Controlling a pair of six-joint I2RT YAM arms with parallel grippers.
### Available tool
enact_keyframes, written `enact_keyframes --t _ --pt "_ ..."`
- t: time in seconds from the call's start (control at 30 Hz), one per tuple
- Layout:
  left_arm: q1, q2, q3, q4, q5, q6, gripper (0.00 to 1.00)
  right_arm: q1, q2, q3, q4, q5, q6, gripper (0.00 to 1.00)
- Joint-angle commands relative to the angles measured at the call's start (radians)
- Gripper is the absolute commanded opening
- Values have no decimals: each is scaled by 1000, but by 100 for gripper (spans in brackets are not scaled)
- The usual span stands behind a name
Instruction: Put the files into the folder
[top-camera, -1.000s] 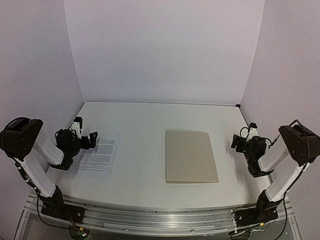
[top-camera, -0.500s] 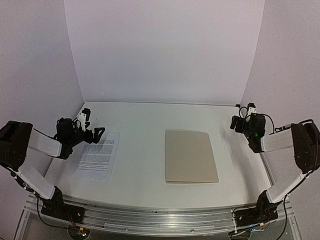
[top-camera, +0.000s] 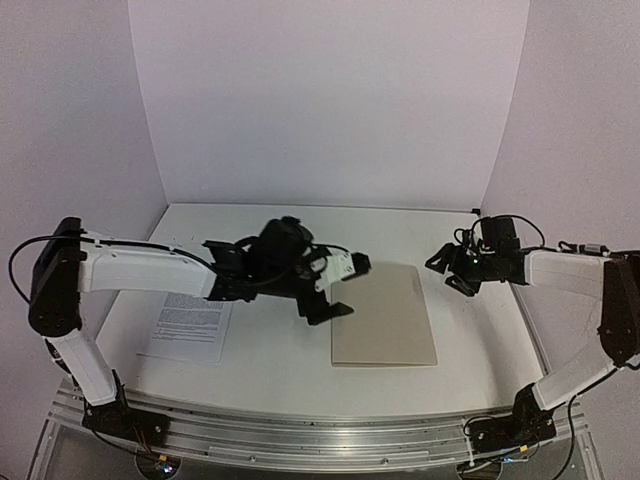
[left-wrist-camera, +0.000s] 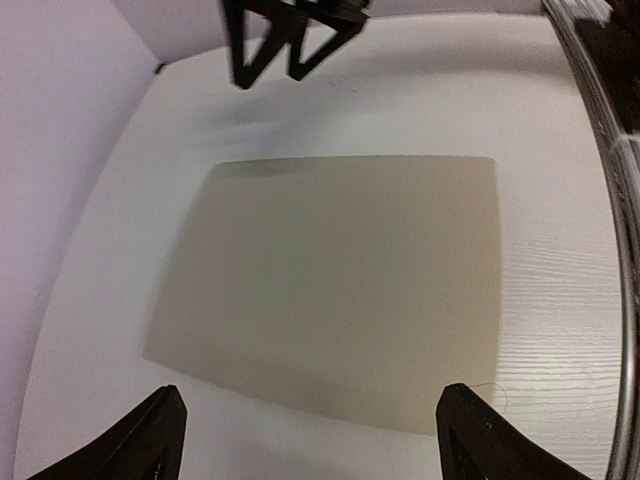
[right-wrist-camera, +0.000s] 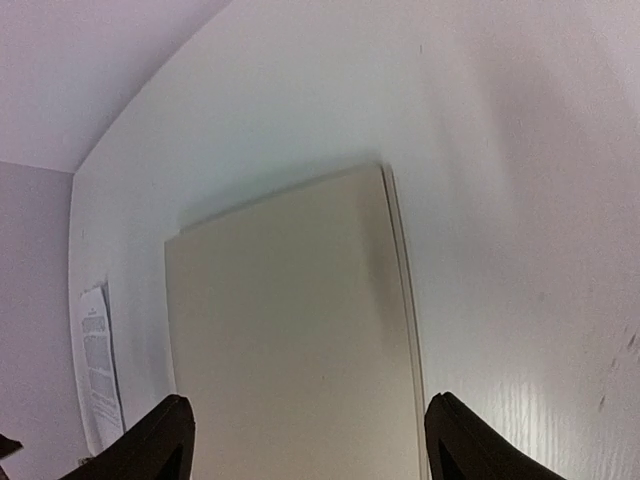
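Observation:
The folder (top-camera: 385, 315) lies closed and flat on the white table, right of centre. It lies in the middle of the left wrist view (left-wrist-camera: 340, 290) and the right wrist view (right-wrist-camera: 290, 340). The files (top-camera: 190, 325) are printed white sheets lying at the left of the table, seen as a sliver in the right wrist view (right-wrist-camera: 100, 370). My left gripper (top-camera: 343, 287) (left-wrist-camera: 310, 392) hangs open over the folder's left edge, with nothing in it. Off the folder's far right corner, my right gripper (top-camera: 447, 270) (right-wrist-camera: 310, 400) also stands open and holds nothing. The right gripper (left-wrist-camera: 290, 40) appears at the top of the left wrist view.
White walls close the table at the back and on both sides. A metal rail (top-camera: 320, 435) runs along the near edge, also at the right of the left wrist view (left-wrist-camera: 625, 250). My left arm (top-camera: 150, 268) stretches above the files.
My left arm has swung from beside the files across to the folder's left edge. My right arm has reached forward and left toward the folder's far right corner. Both grippers' jaws narrowed slightly.

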Motion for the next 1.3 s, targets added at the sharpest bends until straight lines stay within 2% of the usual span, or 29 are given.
enact_keyframes --t 0.0,0.1,0.27,0.53,1.27 --pt "-160 211 258 -326 -156 82 86 71 -142 -92 -124 23 161 80" --pt "-243 346 411 -448 -253 82 84 99 -208 -162 -125 78 228 80" --pt "-313 445 483 -414 -395 152 84 103 -230 -207 -121 38 248 80" --pt "-324 456 347 -234 -511 250 74 107 -247 -250 -93 32 272 80" --pt "-323 457 228 -41 -514 335 60 107 -308 -321 -34 8 314 81"
